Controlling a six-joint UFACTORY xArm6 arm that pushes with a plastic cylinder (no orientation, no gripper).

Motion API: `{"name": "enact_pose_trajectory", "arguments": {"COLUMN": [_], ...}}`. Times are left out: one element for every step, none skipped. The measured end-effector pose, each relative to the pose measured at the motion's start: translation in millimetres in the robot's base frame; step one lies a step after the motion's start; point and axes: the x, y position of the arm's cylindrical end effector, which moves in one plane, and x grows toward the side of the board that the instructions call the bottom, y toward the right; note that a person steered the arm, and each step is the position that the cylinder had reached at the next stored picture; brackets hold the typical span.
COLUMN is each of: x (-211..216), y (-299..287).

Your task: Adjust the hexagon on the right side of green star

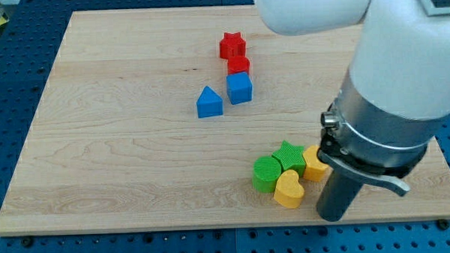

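Wooden board [120,145] lay on a blue perforated table [13,74]; the white and grey arm body [403,75] filled the view's right side. The dark rod [338,192] came down at the view's lower right; my tip [333,217] sat at the board's bottom edge, just to the view's right of the lower cluster, apart from the yellow heart block but near it. No jaws on this rig, only the rod, so there was no spread or pinch to record.

Lower cluster: green star-shaped block [290,156] in the middle; yellow hexagon-like block [314,164] touching it on the view's right, partly hidden behind the arm's collar, shape not fully legible; green round ribbed block [267,174] touching the star on the view's left; yellow heart-shaped block [289,189] below the star, touching the green round block.

Upper group, well apart from the cluster: red star-shaped block [233,45] topmost; a second red block [238,64] just below it, shape unclear; blue cube-like block [239,88] touching that one from below; blue triangular block [209,102] just to the view's left of the blue cube.
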Motion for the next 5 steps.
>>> {"name": "enact_pose_trajectory", "arguments": {"x": [-13, -39, -71, -91, -87], "y": [43, 59, 57, 22, 0]}}
